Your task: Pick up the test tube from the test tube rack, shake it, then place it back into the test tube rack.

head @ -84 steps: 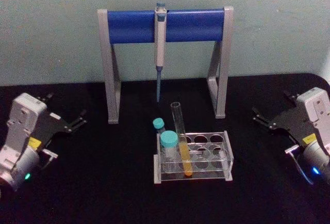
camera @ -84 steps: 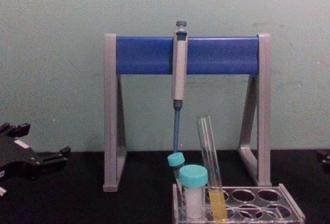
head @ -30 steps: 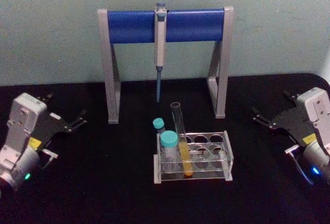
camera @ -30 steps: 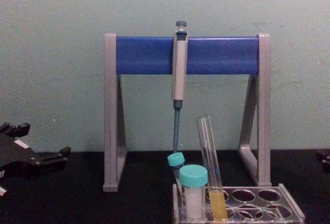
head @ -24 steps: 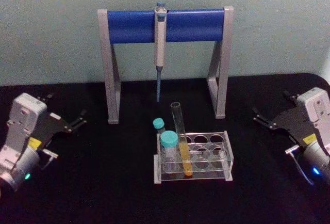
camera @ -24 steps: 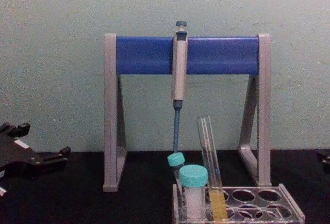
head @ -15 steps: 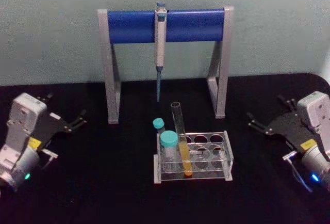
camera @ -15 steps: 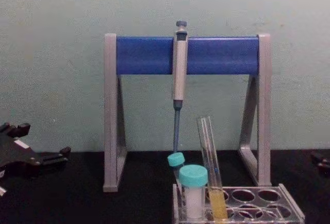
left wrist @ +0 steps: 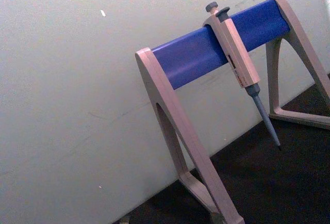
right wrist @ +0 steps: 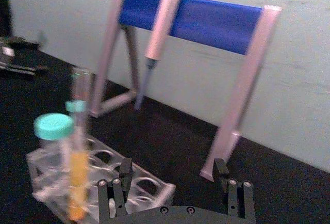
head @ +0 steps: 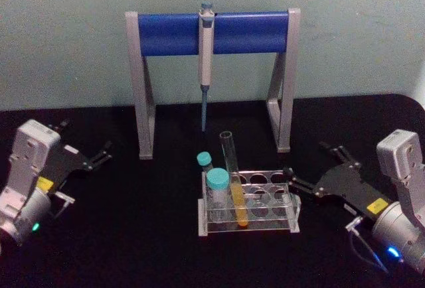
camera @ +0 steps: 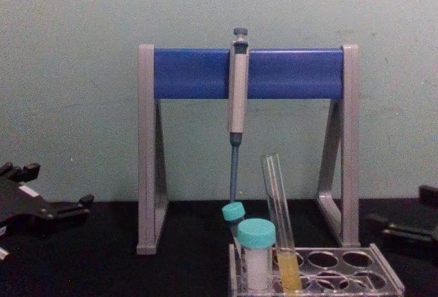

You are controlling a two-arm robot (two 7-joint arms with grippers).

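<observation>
Right gripper has advanced to 3 o'clock of the low clear plastic test tube rack, jaws wide to admit the tall, yellow-filled clear glass test tube, which stands tilted in a front hole. Left gripper is parked at 9 o'clock, jaws apart.

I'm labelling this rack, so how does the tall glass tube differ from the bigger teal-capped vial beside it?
The test tube is tall and slender; the teal-capped vial is short and wider. The test tube is uncapped; the vial has a teal cap. The test tube holds yellow liquid low down; the vial looks white. The test tube leans; the vial stands upright. Both sit in the test tube rack.
</observation>
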